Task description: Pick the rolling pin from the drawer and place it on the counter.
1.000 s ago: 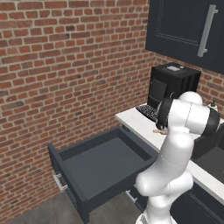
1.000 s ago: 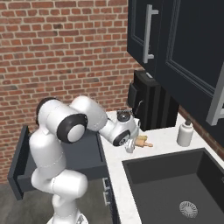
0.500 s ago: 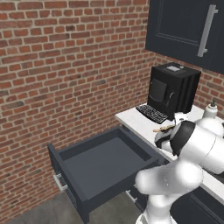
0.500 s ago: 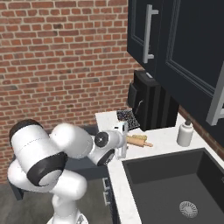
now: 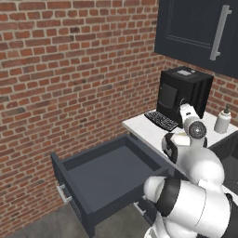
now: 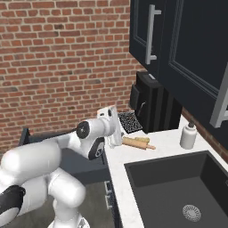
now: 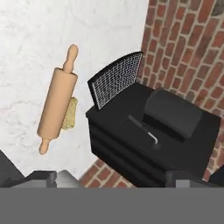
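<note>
The rolling pin (image 6: pixel 138 142) (image 7: pixel 57 105) lies flat on the white counter (image 6: pixel 167 141) (image 7: pixel 35 43), in front of the black coffee machine, with nothing holding it. My gripper (image 6: pixel 116 133) (image 7: pixel 113 177) hovers just left of the pin over the counter's end. It is open, its two fingertips (image 7: pixel 43 177) stand wide apart and nothing is between them. The dark drawer (image 5: pixel 107 176) (image 6: pixel 23 136) stands pulled out below the counter's left end, and the inside that shows is bare.
A black coffee machine (image 5: pixel 183 93) (image 6: pixel 153 107) (image 7: pixel 148 135) with a mesh drip tray (image 6: pixel 128 121) stands against the brick wall. A small yellowish lump (image 7: pixel 70 114) lies against the pin. A white bottle (image 6: pixel 188 135) and the dark sink (image 6: pixel 178 187) are to the right.
My arm has folded down low and the hand has drawn back left from the rolling pin, which stays on the counter. The jaws have stayed open.
</note>
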